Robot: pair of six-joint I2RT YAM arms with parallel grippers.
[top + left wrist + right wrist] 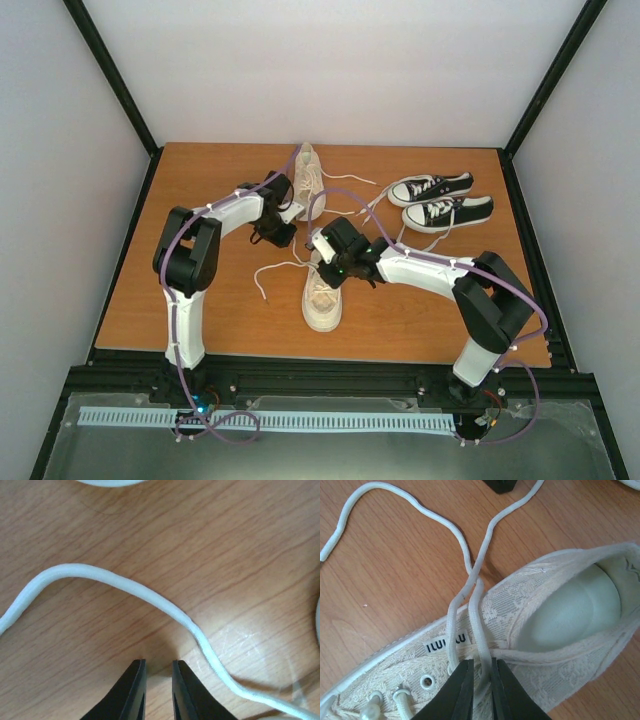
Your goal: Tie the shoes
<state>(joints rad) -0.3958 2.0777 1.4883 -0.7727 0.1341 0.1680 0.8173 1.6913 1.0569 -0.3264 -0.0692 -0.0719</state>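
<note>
The near cream canvas low-top sneaker point(530, 605) lies with its long white laces point(471, 582) crossed once. The right gripper point(479, 666), narrowed to a slit, sits over the top eyelets. One lace runs into the slit, but I cannot tell whether it is pinched. The left gripper point(159, 664), equally narrow and empty, hovers beside a loose lace strand point(125, 583) on the brown wooden table point(225, 540), likely ready to take it.
</note>
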